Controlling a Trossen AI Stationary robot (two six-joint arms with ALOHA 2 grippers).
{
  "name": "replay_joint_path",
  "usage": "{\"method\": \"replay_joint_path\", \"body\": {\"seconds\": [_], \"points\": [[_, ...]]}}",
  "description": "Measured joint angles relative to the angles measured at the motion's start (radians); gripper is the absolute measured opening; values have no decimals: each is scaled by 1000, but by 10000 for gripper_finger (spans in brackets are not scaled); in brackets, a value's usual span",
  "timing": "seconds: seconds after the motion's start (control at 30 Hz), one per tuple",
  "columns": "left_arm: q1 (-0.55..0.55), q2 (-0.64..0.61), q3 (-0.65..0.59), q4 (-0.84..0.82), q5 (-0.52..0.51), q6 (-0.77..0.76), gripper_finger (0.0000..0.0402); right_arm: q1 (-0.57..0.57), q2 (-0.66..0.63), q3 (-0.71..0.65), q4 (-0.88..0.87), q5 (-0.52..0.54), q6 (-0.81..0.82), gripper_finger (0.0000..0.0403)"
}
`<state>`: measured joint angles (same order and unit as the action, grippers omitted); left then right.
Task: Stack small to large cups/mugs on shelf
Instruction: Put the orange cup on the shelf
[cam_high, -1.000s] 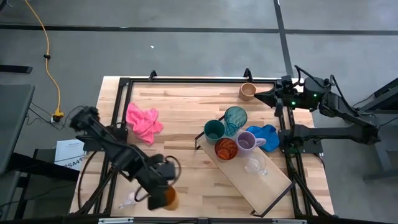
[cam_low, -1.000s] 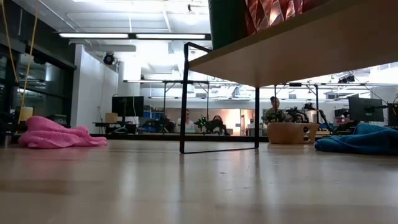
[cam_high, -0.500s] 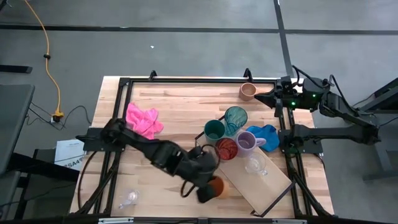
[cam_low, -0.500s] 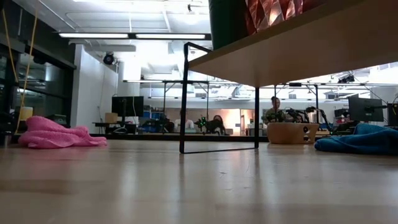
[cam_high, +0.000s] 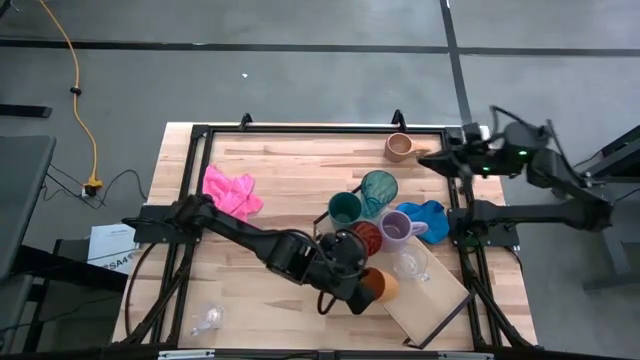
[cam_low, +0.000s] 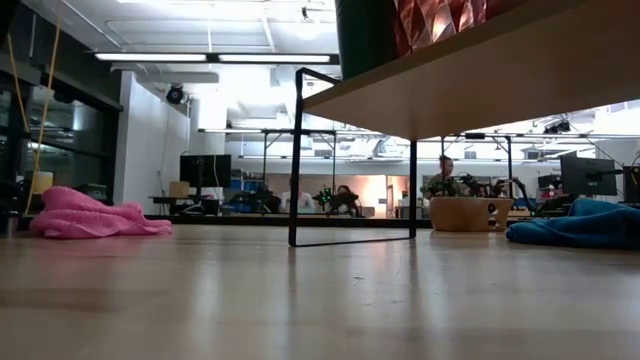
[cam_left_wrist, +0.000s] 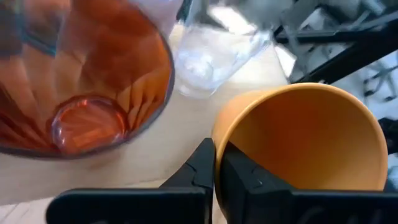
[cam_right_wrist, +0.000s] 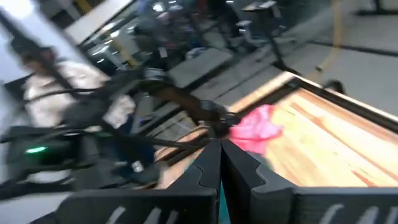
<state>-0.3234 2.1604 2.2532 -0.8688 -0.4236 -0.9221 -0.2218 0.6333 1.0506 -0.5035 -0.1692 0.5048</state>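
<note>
— Wooden tabletop (cam_high: 290, 160): how many cups?

— Eight. One orange mug (cam_high: 381, 285) pinched by its rim in the left gripper (cam_high: 362, 292), above the shelf (cam_high: 425, 305); five on the shelf; one clear glass (cam_high: 207, 318) near; one tan mug (cam_high: 399, 147) far.

— Cloths?

— Two. Right gripper (cam_high: 432, 160) clenched, holding nothing, beside the tan mug.

Open passage is offered by the bare table (cam_high: 290, 170) between the pink cloth (cam_high: 230, 194) and the cup cluster. The far end of the shelf (cam_high: 425, 300) is crowded by the green cup (cam_high: 344, 210), teal tumbler (cam_high: 379, 188), red glass (cam_high: 364, 238), purple mug (cam_high: 397, 227) and clear glass (cam_high: 409, 264); its near end is left bare.
</note>
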Motion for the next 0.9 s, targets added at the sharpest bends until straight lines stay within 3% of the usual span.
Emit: {"method": "replay_joint_path", "body": {"seconds": [0.1,0.3,0.47,0.6,0.77,0.9], "points": [[3,6,-1,-23,1,-17,0,49,8,93,-73,3,-44,0],[18,23,-1,-17,-16,-29,0,143,95,286,-337,109,-101,0],[28,19,0,-15,-23,-30,0,255,172,335,-463,104,-112,0],[35,19,0,-18,-30,-30,0,366,188,313,-451,94,-110,0],[37,19,0,-23,-22,-34,0,517,183,290,-271,109,-75,0],[36,19,0,-23,-10,-36,0,650,217,290,-215,181,-67,0]]}}
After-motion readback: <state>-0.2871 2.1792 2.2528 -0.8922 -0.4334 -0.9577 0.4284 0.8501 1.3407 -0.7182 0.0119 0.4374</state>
